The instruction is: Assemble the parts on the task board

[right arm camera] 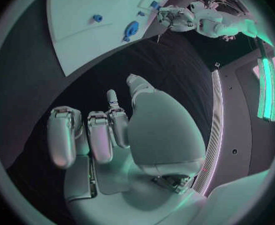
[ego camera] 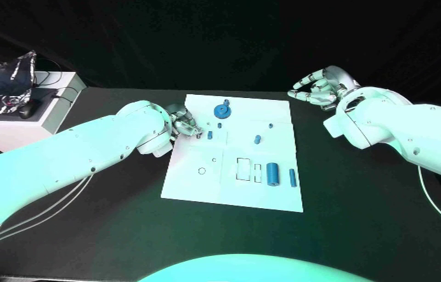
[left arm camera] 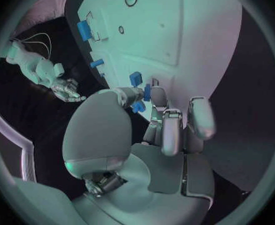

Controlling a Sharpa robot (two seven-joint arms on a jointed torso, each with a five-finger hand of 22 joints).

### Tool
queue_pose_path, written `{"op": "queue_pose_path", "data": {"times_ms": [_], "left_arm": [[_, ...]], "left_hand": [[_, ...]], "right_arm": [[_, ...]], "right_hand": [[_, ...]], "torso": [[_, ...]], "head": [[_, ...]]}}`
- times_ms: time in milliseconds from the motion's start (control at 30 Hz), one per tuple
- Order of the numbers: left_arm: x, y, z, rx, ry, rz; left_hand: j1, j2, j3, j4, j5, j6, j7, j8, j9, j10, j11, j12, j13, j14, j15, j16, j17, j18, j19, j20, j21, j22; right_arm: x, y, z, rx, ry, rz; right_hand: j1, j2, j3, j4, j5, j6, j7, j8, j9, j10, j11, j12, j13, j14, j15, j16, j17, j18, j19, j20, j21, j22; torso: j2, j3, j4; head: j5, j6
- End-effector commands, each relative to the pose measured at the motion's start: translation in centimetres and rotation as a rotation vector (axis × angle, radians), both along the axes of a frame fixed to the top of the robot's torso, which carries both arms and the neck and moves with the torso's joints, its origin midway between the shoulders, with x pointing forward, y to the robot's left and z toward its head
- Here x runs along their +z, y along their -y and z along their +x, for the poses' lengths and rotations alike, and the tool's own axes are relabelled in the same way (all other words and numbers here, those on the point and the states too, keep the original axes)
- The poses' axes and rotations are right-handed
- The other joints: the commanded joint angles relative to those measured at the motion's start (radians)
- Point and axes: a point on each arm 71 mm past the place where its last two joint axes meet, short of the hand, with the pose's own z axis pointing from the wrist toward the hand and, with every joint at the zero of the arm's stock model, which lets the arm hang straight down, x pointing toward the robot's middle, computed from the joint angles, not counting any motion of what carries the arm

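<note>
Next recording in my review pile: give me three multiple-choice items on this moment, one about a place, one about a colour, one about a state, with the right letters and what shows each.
1. Where is the left hand?
A. At the left edge of the task board
B. Off the table
C. Past the board's right edge

2. What colour is the round gear-like part near the board's far edge?
A. Red
B. Blue
C. Yellow

3. What is the state of the right hand?
A. It holds the long cylinder
B. It presses on the board
C. It holds nothing, fingers curled, apart from the board

Answers:
1 A: the head view shows it at the board's left edge, by small blue parts.
2 B: it shows blue on the white plate.
3 C: it is beyond the board's far right corner, and the right wrist view shows nothing in it.
</note>
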Motion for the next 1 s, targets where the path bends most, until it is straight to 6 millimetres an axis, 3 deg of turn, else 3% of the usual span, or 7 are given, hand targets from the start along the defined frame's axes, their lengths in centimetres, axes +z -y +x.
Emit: {"op": "queue_pose_path", "data": {"times_ms": [33,1000], "left_arm": [[-0.10,0.31,-0.11,-0.027,-0.015,0.038],[-0.11,0.23,-0.11,-0.037,-0.010,0.104]], "left_hand": [[0.002,0.009,0.126,-0.123,0.002,0.030,-0.021,0.004,0.003,0.006,0.001,0.003,0.001,0.066,-0.007,0.004,0.120,-0.012,0.010,0.000,0.004,0.002],[0.002,0.007,0.130,-0.125,0.003,0.032,-0.022,0.004,0.002,0.007,0.000,0.002,0.001,0.066,-0.008,0.004,0.121,-0.012,0.011,-0.001,0.005,0.003]], "right_arm": [[0.10,-0.12,-0.01,0.014,0.014,-0.008],[0.10,-0.09,-0.07,0.015,0.013,-0.008]], "right_hand": [[-0.013,0.000,0.005,0.001,0.006,-0.007,-0.002,0.002,0.001,-0.002,-0.002,0.000,0.118,0.082,-0.007,-0.006,0.155,0.014,0.044,-0.009,-0.006,0.162],[-0.016,0.001,0.007,0.002,0.010,-0.008,-0.002,0.004,0.002,-0.002,-0.002,0.000,0.118,0.083,-0.007,-0.006,0.155,0.014,0.044,-0.010,-0.005,0.163]], "torso": [[-0.001,-0.0004,0.0000],[0.001,-0.0008,0.0004]], "head": [[0.000,-0.002],[0.001,-0.013]]}}
